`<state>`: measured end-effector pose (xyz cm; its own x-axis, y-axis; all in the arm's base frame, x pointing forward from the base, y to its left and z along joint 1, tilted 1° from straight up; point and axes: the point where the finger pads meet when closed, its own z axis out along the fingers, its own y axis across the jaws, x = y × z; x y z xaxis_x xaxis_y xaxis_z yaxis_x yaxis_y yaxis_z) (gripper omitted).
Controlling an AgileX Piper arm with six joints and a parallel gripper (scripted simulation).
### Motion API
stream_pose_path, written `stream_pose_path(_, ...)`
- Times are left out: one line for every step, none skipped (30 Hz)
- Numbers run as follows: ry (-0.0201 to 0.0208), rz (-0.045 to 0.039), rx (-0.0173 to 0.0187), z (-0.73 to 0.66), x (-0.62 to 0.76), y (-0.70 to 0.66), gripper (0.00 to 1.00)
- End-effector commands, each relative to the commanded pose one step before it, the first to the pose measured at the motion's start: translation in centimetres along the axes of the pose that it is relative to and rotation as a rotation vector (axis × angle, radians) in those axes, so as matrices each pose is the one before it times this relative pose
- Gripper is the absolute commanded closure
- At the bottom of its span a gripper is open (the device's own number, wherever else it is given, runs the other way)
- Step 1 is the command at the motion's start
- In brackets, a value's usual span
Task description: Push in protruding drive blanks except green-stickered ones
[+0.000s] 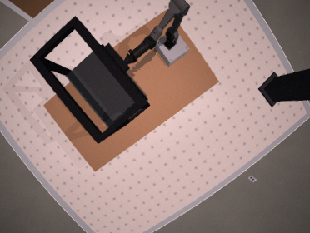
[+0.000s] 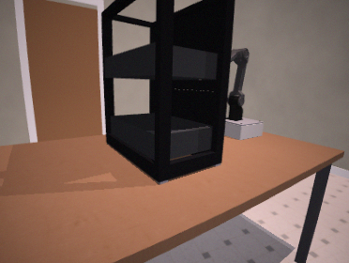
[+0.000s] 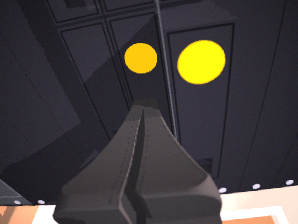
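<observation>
The black open-frame rack (image 1: pixel 89 79) stands on the brown table, also in the exterior view (image 2: pixel 166 86). In the wrist view my gripper (image 3: pixel 147 111) is shut and empty, its tips right at the rack's front. Just above the tips is a drive blank with an orange-yellow sticker (image 3: pixel 141 58), in shadow. To its right is a blank with a bright yellow sticker (image 3: pixel 201 61). From above, the gripper (image 1: pixel 127 59) meets the rack's front face about midway along it. I cannot tell which blanks stick out. No green sticker is in view.
The arm's grey base (image 1: pixel 172 52) sits on the table behind the gripper, also in the exterior view (image 2: pixel 243 128). A black camera body (image 1: pixel 283 88) stands off the table at right. The table edge runs near the rack's lower corner.
</observation>
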<state>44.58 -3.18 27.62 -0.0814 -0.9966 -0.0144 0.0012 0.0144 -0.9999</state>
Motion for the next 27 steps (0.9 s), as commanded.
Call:
stream_pose_path(0.00073,0.00038,0.00237,-1.714,0.022,-0.089,1.00)
stream_pose_path(0.00000,0.00000,0.00000,-0.903,0.000,0.001,1.00)
stream_pose_path(0.00000,0.00000,0.00000,-0.925,0.000,0.001,1.00)
stream_pose_path(0.00000,0.00000,0.00000,-0.916,0.000,0.001,1.00)
stream_pose_path(0.00000,0.00000,0.00000,-0.880,0.000,0.001,1.00)
stream_pose_path(0.00000,0.00000,0.00000,-0.818,0.000,0.000,1.00)
stream_pose_path(0.00000,0.00000,0.00000,0.000,0.000,0.000,1.00)
stream_pose_path(0.00000,0.00000,0.00000,0.000,0.000,0.000,1.00)
stream_pose_path(0.00000,0.00000,0.00000,-0.737,0.000,0.001,1.00)
stream_pose_path(0.00000,0.00000,0.00000,-0.641,0.000,0.000,1.00)
stream_pose_path(0.00000,0.00000,0.00000,-0.535,0.000,0.001,1.00)
stream_pose_path(0.00000,0.00000,0.00000,-0.423,0.000,0.000,1.00)
stream_pose_path(0.00000,0.00000,0.00000,-0.313,0.000,0.001,1.00)
stream_pose_path(0.00000,0.00000,0.00000,-0.208,0.000,0.000,1.00)
stream_pose_path(0.00000,0.00000,0.00000,-0.118,0.000,0.001,1.00)
stream_pose_path(0.00000,0.00000,0.00000,-0.048,0.000,0.001,1.00)
stream_pose_path(0.00000,0.00000,0.00000,-0.007,0.000,0.000,1.00)
stream_pose_path(0.00001,0.00000,0.00000,-0.004,-0.001,-0.032,1.00)
stream_pose_path(0.00002,-0.00001,0.00000,-0.021,-0.006,-0.178,1.00)
stream_pose_path(-0.00001,0.00000,0.00000,-0.047,-0.012,-0.370,1.00)
stream_pose_path(0.00001,0.00000,0.00000,-0.066,-0.017,-0.526,1.00)
stream_pose_path(0.00001,0.00000,0.00000,-0.075,-0.020,-0.593,1.00)
stream_pose_path(0.00000,0.00000,0.00000,-0.069,-0.018,-0.547,1.00)
stream_pose_path(0.00000,0.00000,0.00000,0.000,0.000,0.000,1.00)
stream_pose_path(0.00000,0.00000,0.00000,0.000,0.000,0.000,1.00)
stream_pose_path(0.00001,0.00000,0.00000,-0.050,-0.013,-0.397,1.00)
stream_pose_path(-0.00003,0.00001,0.00000,-0.026,-0.007,-0.195,1.00)
